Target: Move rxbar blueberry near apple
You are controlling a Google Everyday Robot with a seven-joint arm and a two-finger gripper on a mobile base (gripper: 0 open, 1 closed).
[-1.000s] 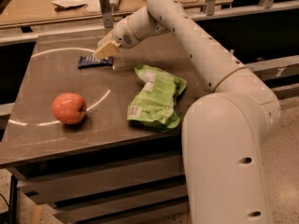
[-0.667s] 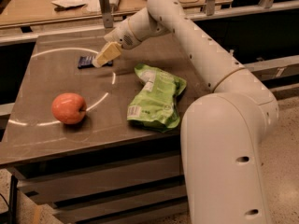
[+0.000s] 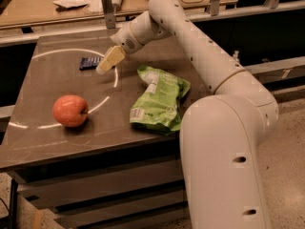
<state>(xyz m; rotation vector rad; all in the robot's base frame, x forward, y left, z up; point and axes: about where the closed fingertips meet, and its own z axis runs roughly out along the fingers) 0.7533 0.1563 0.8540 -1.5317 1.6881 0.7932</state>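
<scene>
The rxbar blueberry (image 3: 89, 62), a small dark navy bar, lies flat at the back left of the brown table (image 3: 57, 142). The red-orange apple (image 3: 70, 110) sits at the front left, well in front of the bar. My gripper (image 3: 106, 62), with cream fingers, hangs just right of the bar and partly covers its right end.
A large light-green snack bag (image 3: 160, 98) lies right of centre on the table, beside my white arm (image 3: 190, 42). A white ring mark runs across the tabletop. A wooden bench (image 3: 71, 4) with tools stands behind the table.
My gripper has shifted slightly down and toward the front. More of the bar shows to its left. Apple and bag have not moved.
</scene>
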